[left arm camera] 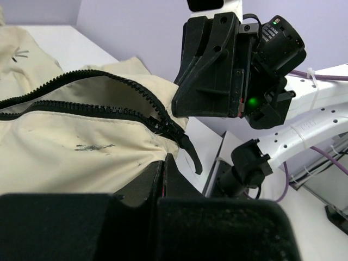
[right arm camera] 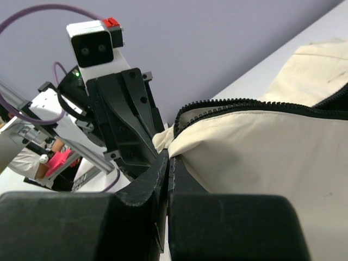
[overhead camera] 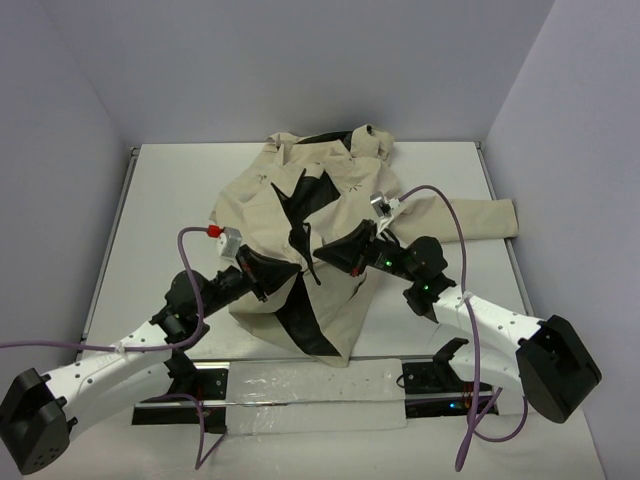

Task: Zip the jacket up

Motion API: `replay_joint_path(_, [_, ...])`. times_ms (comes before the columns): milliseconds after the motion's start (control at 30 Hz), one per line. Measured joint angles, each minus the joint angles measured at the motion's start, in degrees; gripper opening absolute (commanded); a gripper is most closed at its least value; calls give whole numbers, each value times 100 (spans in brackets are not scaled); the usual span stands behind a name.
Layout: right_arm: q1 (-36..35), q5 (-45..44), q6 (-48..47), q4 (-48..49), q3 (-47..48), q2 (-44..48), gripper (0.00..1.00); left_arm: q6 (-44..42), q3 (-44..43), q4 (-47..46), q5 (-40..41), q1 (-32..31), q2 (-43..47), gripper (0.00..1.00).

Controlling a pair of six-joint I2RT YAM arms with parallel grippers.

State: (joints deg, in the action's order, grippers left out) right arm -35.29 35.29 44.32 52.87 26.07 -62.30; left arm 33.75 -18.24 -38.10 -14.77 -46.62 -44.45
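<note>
Jacket [overhead camera: 250, 200] lies open on the bench [overhead camera: 160, 200]; left end effector [overhead camera: 285, 270] and right end effector [overhead camera: 320, 254] each clench 1 front panel near the hem, apparently to align 2 halves of the zipper [left arm camera: 122, 82].

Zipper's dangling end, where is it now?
Left wrist view, centre: the zipper's dangling end hangs off the jacket edge, just right of the left pincer.

Both arms [overhead camera: 100, 372] white with black joints [overhead camera: 180, 300] — black left gripper [overhead camera: 294, 268], black right gripper [overhead camera: 320, 254], purple cables [right arm camera: 46, 7].
</note>
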Motion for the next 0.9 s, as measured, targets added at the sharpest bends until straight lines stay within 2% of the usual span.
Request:
replay_joint_path(233, [0, -23, -31, -26, -196, 33, 0, 214, 0, 263, -152, -10, -32, 0])
replay_joint_path(900, [0, -59, -29, -7, -211, 9, 0, 456, 2, 23, -192, -69, -367, 0])
